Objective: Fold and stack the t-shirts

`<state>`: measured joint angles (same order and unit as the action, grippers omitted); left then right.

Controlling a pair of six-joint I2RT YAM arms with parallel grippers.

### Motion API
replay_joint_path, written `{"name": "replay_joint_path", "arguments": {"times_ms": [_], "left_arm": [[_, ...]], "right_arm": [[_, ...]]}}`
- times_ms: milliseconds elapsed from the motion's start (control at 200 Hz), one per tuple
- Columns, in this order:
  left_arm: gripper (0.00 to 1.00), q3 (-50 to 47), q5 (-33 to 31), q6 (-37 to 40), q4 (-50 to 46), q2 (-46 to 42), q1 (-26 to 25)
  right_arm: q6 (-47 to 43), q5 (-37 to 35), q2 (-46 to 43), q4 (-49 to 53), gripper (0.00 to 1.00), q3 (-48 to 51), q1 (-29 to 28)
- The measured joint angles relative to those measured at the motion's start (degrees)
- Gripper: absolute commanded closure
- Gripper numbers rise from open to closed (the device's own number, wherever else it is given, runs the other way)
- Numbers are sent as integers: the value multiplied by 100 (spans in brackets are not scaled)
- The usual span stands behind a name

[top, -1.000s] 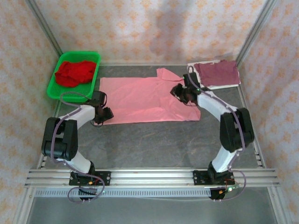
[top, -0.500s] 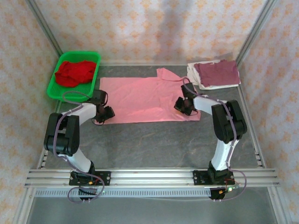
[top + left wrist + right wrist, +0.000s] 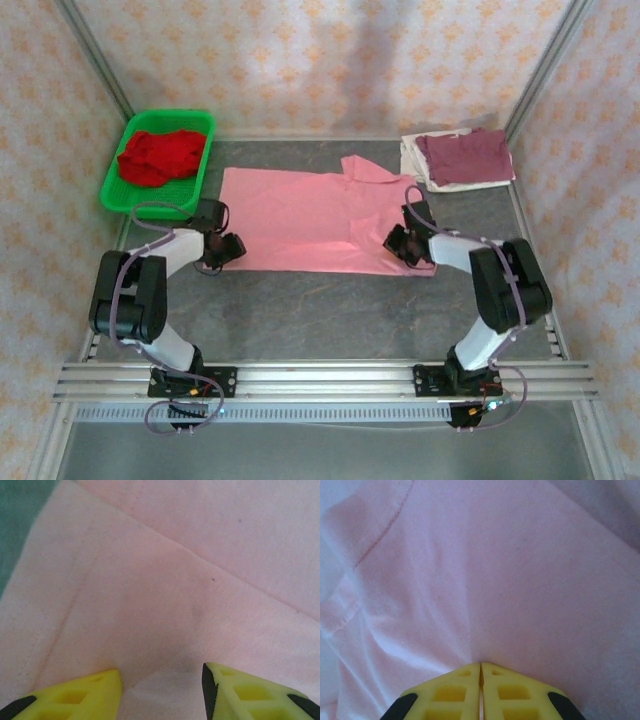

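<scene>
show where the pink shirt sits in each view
top external: pink shirt spread mid-table, between basket and folded stack
left wrist: shirt under the open left gripper, table at top left
right wrist: shirt pinched in the shut right gripper, bottom centre
shared landmark: the grippers, at the shirt's near left and near right corners in the top view

No legible text or markings
</scene>
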<state>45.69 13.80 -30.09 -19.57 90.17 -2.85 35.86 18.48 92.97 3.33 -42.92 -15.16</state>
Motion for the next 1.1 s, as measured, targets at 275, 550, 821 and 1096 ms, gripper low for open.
{"name": "replay_joint_path", "arguments": {"times_ms": [275, 550, 821, 1096], "left_arm": [[51, -968, 404, -463, 72, -1025, -46], [48, -205, 380, -492, -820, -1316, -52], [46, 2149, 120, 11, -1062, -614, -68], [44, 3560, -330, 621, -1775, 992, -470]], "right_arm": [[114, -317, -1163, 667, 86, 809, 0], [-295, -520, -1252, 1611, 79, -289, 37], [-1388, -684, 597, 2260, 75, -3552, -96], [-2166, -1086, 3338, 3668, 69, -6686, -308]]}}
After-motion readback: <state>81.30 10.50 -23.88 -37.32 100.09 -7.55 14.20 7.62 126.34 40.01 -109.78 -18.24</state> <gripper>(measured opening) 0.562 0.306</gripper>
